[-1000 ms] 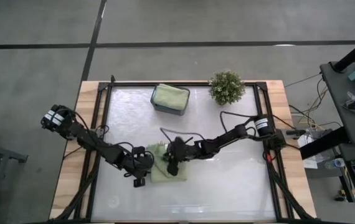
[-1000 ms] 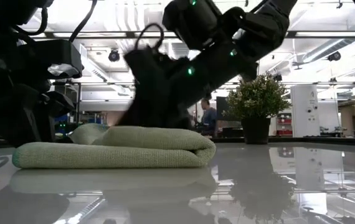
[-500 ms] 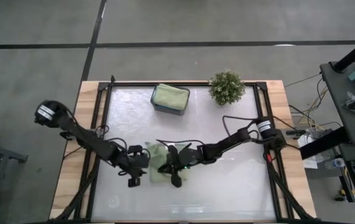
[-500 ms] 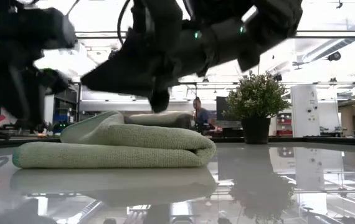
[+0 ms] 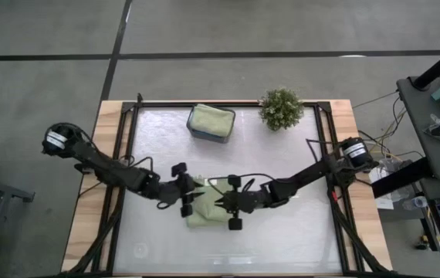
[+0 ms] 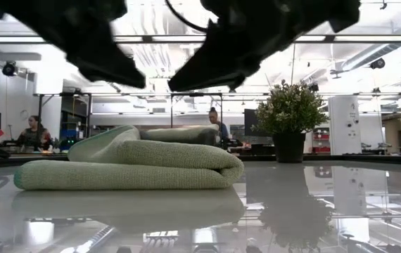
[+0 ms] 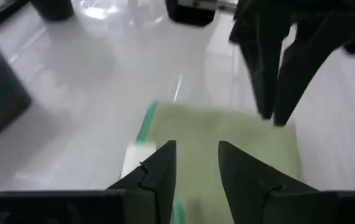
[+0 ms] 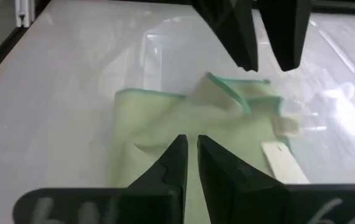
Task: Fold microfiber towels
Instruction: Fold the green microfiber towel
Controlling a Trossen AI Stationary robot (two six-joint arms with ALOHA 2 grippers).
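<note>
Sage towel, half folded, between two grippers

The sage green towel [image 5: 204, 210] lies folded and lumpy, well in front of the grey tray [image 5: 210, 123]; its white tag is unreadable. Left gripper [image 7: 194, 163] hovers parted and empty; right gripper [image 8: 189, 154] hovers nearly clenched, empty.

Pale sage-green towel [image 5: 204, 212] with a teal edge on the glossy white worktop [image 5: 297, 239]; dark grey tray [image 5: 210, 123]; bushy green plant [image 5: 281, 108].

Towel [image 5: 207, 210] mid-table; tray [image 5: 210, 123], plant [image 5: 281, 108] behind
</note>
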